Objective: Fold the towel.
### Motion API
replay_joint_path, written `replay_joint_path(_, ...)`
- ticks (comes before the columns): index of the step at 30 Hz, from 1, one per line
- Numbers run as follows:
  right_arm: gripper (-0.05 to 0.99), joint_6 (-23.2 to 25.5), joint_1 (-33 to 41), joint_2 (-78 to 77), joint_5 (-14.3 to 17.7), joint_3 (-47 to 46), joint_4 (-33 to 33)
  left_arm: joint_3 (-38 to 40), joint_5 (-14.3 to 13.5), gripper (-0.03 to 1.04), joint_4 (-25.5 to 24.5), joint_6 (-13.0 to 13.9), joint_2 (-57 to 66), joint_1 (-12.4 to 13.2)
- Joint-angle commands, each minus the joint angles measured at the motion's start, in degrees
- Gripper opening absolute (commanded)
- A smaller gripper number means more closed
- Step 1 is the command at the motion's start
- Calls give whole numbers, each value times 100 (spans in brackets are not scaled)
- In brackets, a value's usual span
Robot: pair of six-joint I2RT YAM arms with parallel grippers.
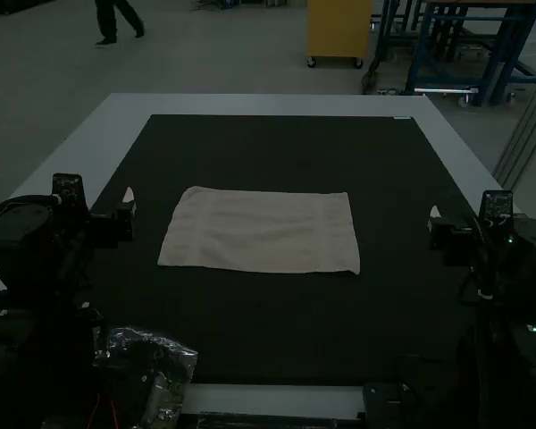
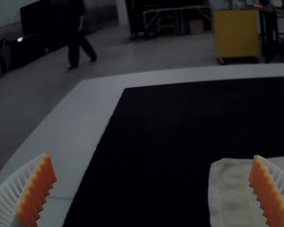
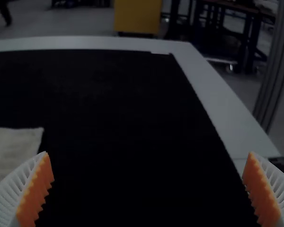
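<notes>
Towel (image 1: 263, 232) lies flat mid dark mat (image 1: 277, 331), L gripper (image 2: 152, 155) & R gripper (image 3: 149, 152) both empty w/ fingers wide apart, so prob. best to pinch near corners low, lift tog. & lay evenly on far edge.

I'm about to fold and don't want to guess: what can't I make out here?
- High view: whether the towel is a single layer or already doubled; its upper face hides what is beneath.
- Both wrist views: most of the towel, cut off by the view's edge.
- High view: what, if anything, the clear plastic covers; glare and dimness hide it.
</notes>
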Motion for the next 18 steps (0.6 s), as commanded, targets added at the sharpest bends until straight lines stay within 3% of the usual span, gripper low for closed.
replay_joint_path(1,92,-49,66,-54,-145,-32,-65,-30,-46,97,32,-64,-10,-7)
replay_joint_path(18,92,-49,75,-45,-198,-32,-56,-30,-46,97,41,-64,-10,-7)
